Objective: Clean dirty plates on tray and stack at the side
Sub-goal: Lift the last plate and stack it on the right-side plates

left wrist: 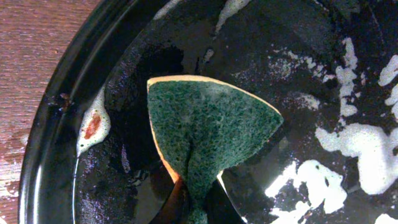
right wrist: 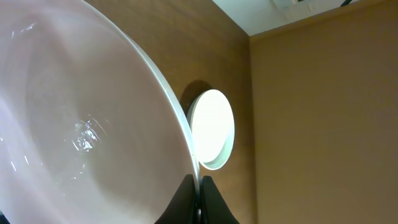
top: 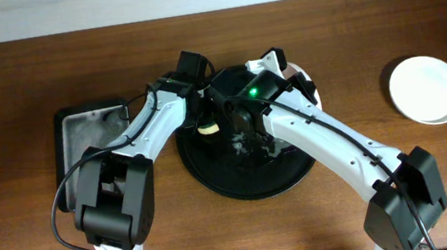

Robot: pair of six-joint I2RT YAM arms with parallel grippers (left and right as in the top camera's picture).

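Observation:
The black tray (top: 248, 182) sits mid-table, wet with white foam; its rim also shows in the left wrist view (left wrist: 43, 149). My left gripper (left wrist: 194, 200) is shut on a green sponge (left wrist: 208, 124) with an orange back, just above the tray floor; the sponge also shows from overhead (top: 205, 129). A small orange smear (left wrist: 92, 124) lies in foam near the tray rim. My right gripper (right wrist: 199, 186) is shut on the rim of a white plate (right wrist: 81, 124), held tilted over the tray's far side (top: 308, 87). A second white plate (top: 427, 89) lies on the table at the right, also in the right wrist view (right wrist: 211, 127).
A rectangular dark basin (top: 80, 138) stands left of the tray, next to the left arm. Both arms cross over the tray's far half. The wooden table runs to a pale wall at the back.

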